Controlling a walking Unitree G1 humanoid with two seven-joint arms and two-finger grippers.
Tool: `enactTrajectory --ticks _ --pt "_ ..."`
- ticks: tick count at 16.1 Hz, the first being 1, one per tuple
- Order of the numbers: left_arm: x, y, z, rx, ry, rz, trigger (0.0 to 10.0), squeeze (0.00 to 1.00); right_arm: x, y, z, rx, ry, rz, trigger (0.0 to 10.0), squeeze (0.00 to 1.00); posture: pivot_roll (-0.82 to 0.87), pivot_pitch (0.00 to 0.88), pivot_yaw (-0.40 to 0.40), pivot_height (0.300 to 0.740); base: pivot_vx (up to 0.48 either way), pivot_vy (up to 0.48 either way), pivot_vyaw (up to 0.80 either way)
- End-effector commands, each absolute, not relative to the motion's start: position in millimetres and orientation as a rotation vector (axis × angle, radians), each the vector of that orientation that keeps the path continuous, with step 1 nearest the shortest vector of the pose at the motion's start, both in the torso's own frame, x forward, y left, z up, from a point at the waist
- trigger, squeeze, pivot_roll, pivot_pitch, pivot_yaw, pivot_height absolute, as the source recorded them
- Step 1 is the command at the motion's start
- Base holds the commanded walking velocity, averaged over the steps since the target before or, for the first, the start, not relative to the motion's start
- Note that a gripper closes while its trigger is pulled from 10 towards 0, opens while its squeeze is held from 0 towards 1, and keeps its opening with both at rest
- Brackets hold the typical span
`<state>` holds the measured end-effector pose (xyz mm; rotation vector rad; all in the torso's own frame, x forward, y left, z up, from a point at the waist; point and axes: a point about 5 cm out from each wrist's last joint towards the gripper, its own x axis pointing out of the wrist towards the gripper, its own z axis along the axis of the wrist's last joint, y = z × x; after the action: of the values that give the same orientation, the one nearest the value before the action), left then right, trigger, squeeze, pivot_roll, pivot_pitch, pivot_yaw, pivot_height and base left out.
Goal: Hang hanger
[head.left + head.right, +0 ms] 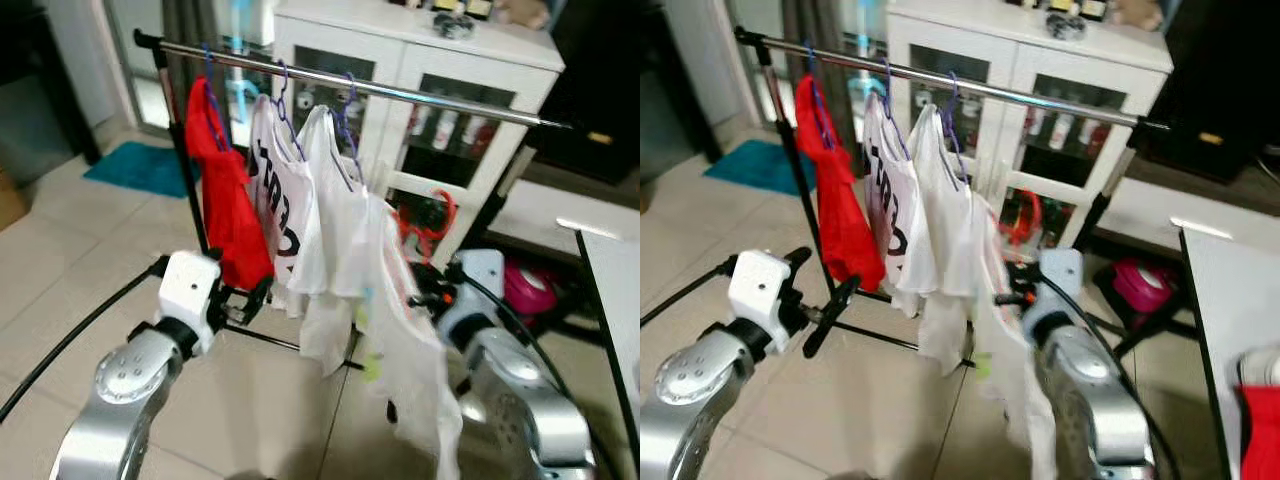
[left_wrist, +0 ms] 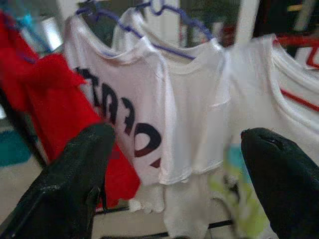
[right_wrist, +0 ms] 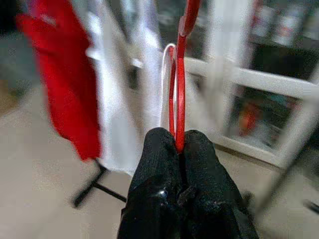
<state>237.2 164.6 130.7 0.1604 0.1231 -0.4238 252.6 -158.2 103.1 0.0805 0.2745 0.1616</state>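
Right now our right gripper has its jaws pinched on the red hanger, below the rail. It looks light and thin, so we hold tight. Our left gripper is wide apart.

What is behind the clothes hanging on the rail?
Behind the clothes rail stands a white cabinet with glass doors; bottles show inside. The hanging shirts hide its lower left part.

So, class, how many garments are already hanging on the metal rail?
3. A red garment hangs nearest the rail's left end, a white printed T-shirt next, then a plain white shirt. A fourth, on a red hanger, is in the right pincer.
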Motion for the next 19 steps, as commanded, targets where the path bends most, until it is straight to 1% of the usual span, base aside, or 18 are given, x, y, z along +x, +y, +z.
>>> enactTrajectory --ticks 1,2,4,7,8,11,13,16,19 --pt "238 157 127 0.159 0.144 -0.465 10.0 0.0 247 -180 91 0.028 0.35 0.033 0.0 0.0 -0.01 0.0 -0.026 0.74 0.0 0.368 0.0" --pt "240 157 127 0.197 0.14 -0.472 10.0 0.0 243 -189 88 -0.003 0.37 -0.015 0.0 0.0 -0.02 0.0 -0.019 0.74 0.0 0.0 0.0" --pt "240 155 125 0.204 0.147 -0.476 10.0 0.0 238 -195 87 -0.006 0.383 -0.049 0.0 0.0 -0.03 0.0 -0.015 0.74 0.0 -0.394 0.0" --pt "237 154 123 0.192 0.155 -0.477 10.0 0.0 237 -188 91 0.017 0.371 -0.01 0.0 0.0 -0.03 0.0 -0.027 0.74 0.0 -0.48 0.0" --pt "236 153 121 0.157 0.165 -0.48 10.0 0.0 237 -182 91 0.023 0.37 0.015 0.0 0.0 -0.03 0.0 -0.027 0.74 0.0 0.0 0.0" --pt "233 153 121 0.159 0.158 -0.478 10.0 0.0 241 -167 95 0.044 0.345 0.131 0.0 0.0 -0.02 0.0 -0.046 0.74 0.0 0.48 0.0" --pt "233 154 123 0.185 0.144 -0.48 10.0 0.0 243 -163 95 0.055 0.337 0.171 0.0 0.0 -0.02 0.0 -0.05 0.74 0.0 0.0 0.0" --pt "233 154 122 0.188 0.15 -0.469 10.0 0.0 242 -161 95 0.05 0.338 0.227 0.0 0.0 -0.01 0.0 -0.06 0.74 0.0 -0.48 0.0" --pt "233 156 122 0.182 0.153 -0.455 10.0 0.0 245 -165 94 0.025 0.337 0.271 0.0 0.0 0.01 0.0 -0.065 0.74 0.0 0.0 0.0"
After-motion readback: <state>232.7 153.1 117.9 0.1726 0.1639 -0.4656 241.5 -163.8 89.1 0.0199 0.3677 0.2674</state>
